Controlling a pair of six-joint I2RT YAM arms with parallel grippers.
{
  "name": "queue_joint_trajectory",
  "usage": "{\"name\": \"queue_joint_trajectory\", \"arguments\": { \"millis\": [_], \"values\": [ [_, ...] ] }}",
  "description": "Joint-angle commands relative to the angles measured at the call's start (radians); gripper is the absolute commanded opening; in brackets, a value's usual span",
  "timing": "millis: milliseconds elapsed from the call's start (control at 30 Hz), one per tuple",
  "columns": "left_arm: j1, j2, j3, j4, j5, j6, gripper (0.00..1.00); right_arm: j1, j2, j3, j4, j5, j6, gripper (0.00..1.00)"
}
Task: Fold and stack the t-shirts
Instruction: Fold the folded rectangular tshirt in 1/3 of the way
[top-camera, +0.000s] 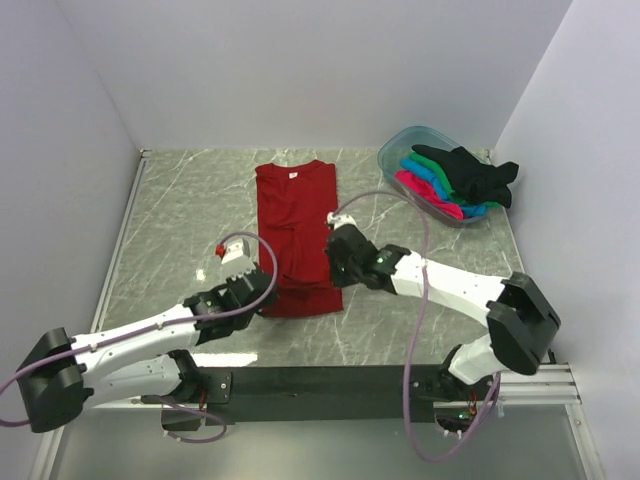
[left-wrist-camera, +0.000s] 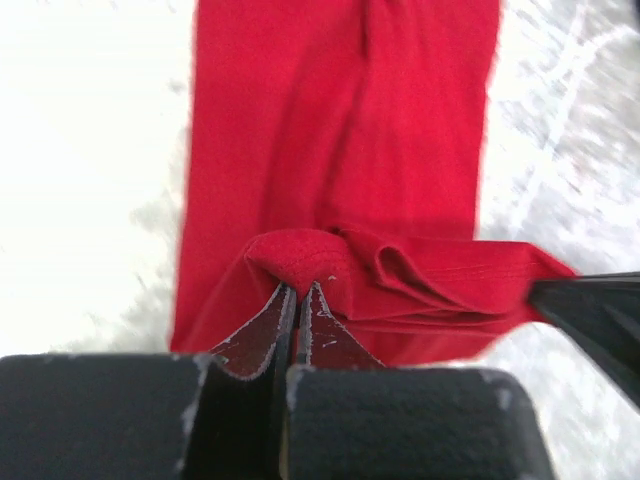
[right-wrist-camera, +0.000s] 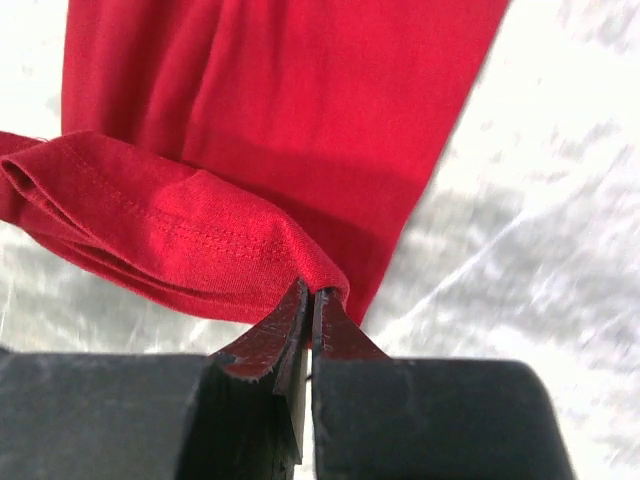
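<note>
Red shirt (top-camera: 295, 225): lying flat mid-table (top-camera: 180, 210), already narrowed into a long strip, with the collar pointing to the far edge and the hem toward the near edge.
Left gripper (left-wrist-camera: 298, 290): its fingers are pressing fully together on the hem's near-left corner, bunching the cloth into a small peak.
Right gripper (right-wrist-camera: 312, 295): its fingers are likewise clamping tight on the near-right corner, with hem layers sagging away from it.
Why held so: both corners are being pinched and raised together. I am reading this as the start of carrying the hem toward the collar to halve the strip.
Tub (top-camera: 400, 152): sitting at the far right corner, well apart from the strip.
Other shirts: black shirt (top-camera: 475, 172), green shirt (top-camera: 425, 165), blue shirt (top-camera: 437, 180) and pink shirt (top-camera: 440, 205) are lying heaped in the tub, unfolded. The black one is draping over the rim.
In the way: nothing is lying on the strip ahead of the fold. The right arm's cable (top-camera: 385, 193) is arcing near the strip's right edge and could be snagging there.
</note>
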Motion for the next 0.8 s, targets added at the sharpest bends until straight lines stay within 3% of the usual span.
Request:
{"name": "queue_joint_trajectory", "arguments": {
  "millis": [0, 400, 767],
  "values": [
    [0.107, 0.041, 0.055, 0.127, 0.056, 0.183, 0.0, -0.047, 0.049, 0.099, 0.041, -0.018, -0.081, 0.0],
    [0.307, 0.234, 0.114, 0.331, 0.213, 0.39, 0.0, -0.127, 0.313, 0.314, 0.011, -0.054, -0.143, 0.0],
    [0.419, 0.38, 0.192, 0.403, 0.299, 0.456, 0.0, -0.178, 0.401, 0.448, -0.035, -0.057, -0.161, 0.0]
  ]
}}
